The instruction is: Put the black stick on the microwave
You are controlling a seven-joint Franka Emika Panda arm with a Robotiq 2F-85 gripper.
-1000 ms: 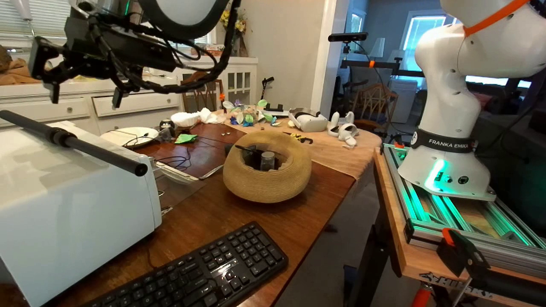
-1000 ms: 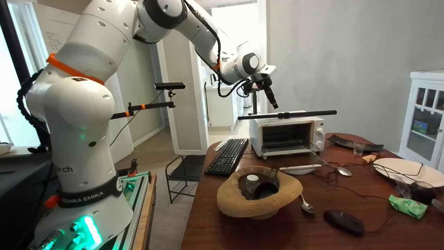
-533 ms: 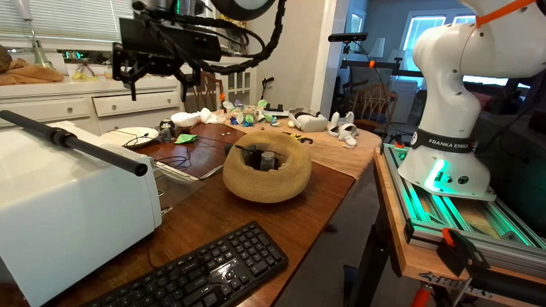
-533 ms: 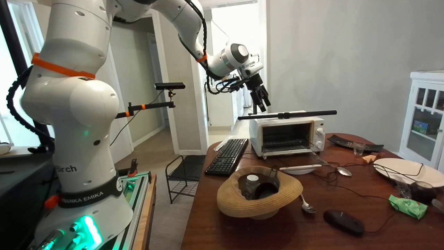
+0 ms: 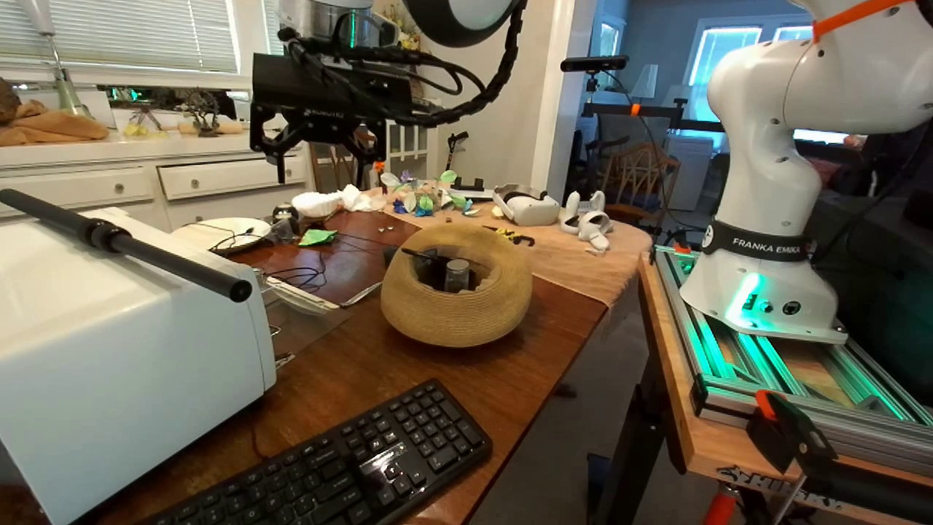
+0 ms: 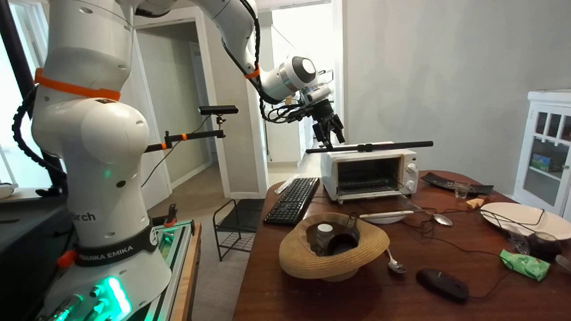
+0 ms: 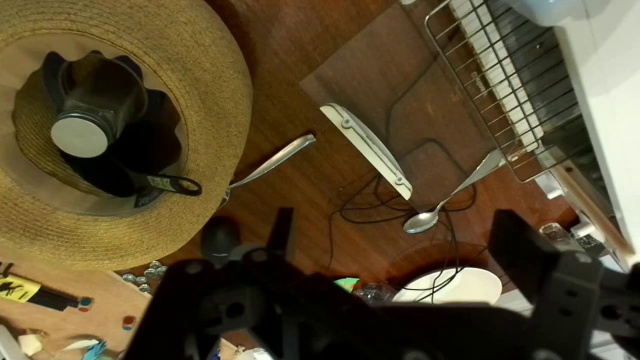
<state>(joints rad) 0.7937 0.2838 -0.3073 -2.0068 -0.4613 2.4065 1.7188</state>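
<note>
The black stick (image 5: pixel 178 264) lies across the top of the white microwave (image 5: pixel 138 379), its ends jutting past the edges. In an exterior view the stick (image 6: pixel 397 146) rests flat on the microwave (image 6: pixel 329 176), whose dark front opening faces the camera. My gripper (image 5: pixel 321 176) is open and empty, raised in the air beside the microwave and apart from the stick. It also shows in an exterior view (image 6: pixel 335 141). In the wrist view the open fingers (image 7: pixel 395 215) have nothing between them. The microwave's side (image 7: pixel 612 75) shows there at the right; the stick is out of view.
A straw hat (image 5: pixel 459 321) holding a jar and dark items stands on the wooden table. A black keyboard (image 5: pixel 350 467) lies near the microwave. Spoons (image 7: pixel 422 222), cables, a white plate (image 6: pixel 526 216), a mouse (image 6: pixel 441 285) and a green wrapper (image 6: pixel 524 265) are spread around.
My gripper has moved away from above the microwave, towards the hat side and back towards the robot's base. It stays open. The stick and microwave have not moved.
</note>
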